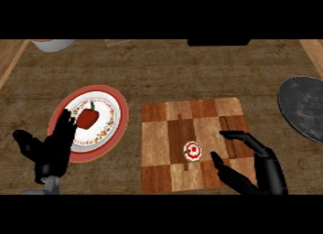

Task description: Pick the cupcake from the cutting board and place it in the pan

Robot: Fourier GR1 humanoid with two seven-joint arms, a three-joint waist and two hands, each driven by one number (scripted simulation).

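Nearest, the right hand (255, 169) comes in from the lower edge over the board's (191, 116) right part, its fingers (241, 135) spread apart from the thumb and curved toward the cupcake (193, 151). They hold nothing yet; the gap faces the cupcake, which suggests a hand shaped for closing round it from the right. The cupcake sits upright on the board's lower middle, just beside the thumb tip but, as far as I can tell, not touched.

At the lower left the left hand (52, 148) rests open, fingers up, partly over the plate's (113, 98) near rim. It seems kept out of the way, since the job needs one hand only. On that plate lies a red pepper (89, 118), no part of the task.

Farther right, the pan (309, 109) lies on the counter (164, 73), well apart from the board and cut by the view's edge. It is on the right hand's side, so the carry should be a short sweep outward.
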